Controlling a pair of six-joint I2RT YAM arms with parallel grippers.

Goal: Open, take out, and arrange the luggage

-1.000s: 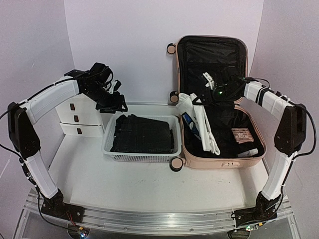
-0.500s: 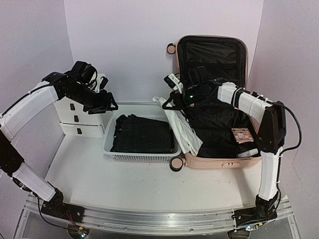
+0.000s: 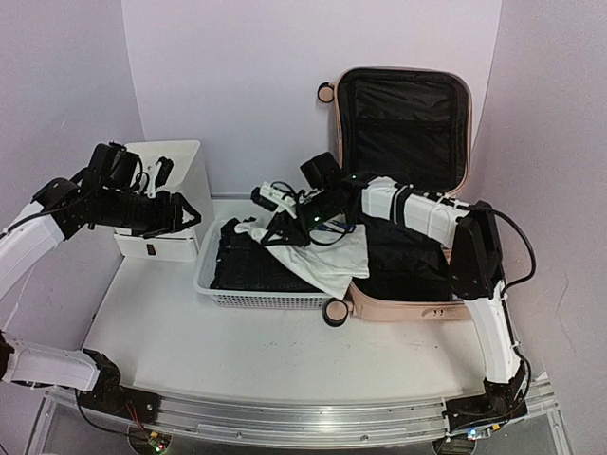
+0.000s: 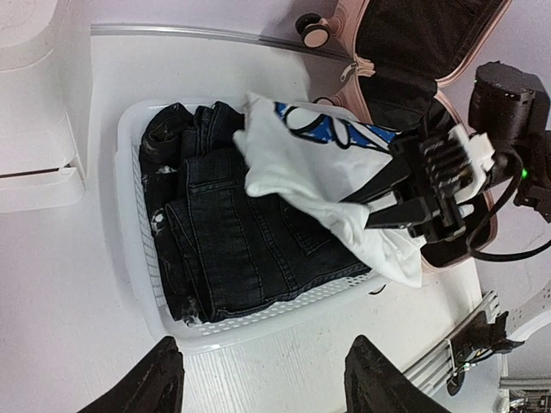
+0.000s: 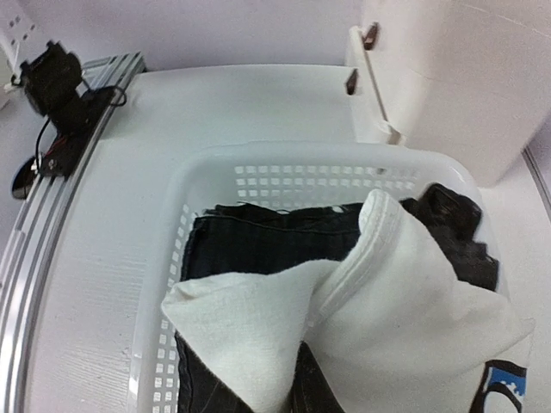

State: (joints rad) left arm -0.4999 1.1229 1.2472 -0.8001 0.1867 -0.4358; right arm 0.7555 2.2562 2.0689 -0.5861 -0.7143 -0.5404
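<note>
I find the luggage (image 3: 417, 310) lying open at the far right of the table (image 3: 285, 351); its lid stands upright against the back wall with the black lining facing me, and its pink base lies flat, just beside the right end of the mesh basket (image 3: 270, 299); one caster wheel (image 3: 336, 313) sits at the near left corner of the base, close against the basket. The right arm reaches leftward from over the luggage to above the basket; the right gripper (image 3: 282, 227) is clamped on a white garment (image 3: 327, 256), which hangs from the fingers and drapes across the basket's right end and onto the luggage rim. From the left wrist view I note a blue and black print on that garment (image 4: 301, 163), and the cloth is pinched between the right gripper's (image 4: 366, 211) dark fingers. Dark jeans (image 4: 232, 249) lie folded in the basket (image 4: 129, 224), partly under the garment; the right wrist view confirms the white cloth (image 5: 387, 301) overlying the jeans (image 5: 250, 241). The left gripper (image 3: 180, 213) hovers at the left, in front of the white drawer unit (image 3: 175, 171) and apart from the basket; its fingers (image 4: 151, 387) are spread wide with nothing between them.
</note>
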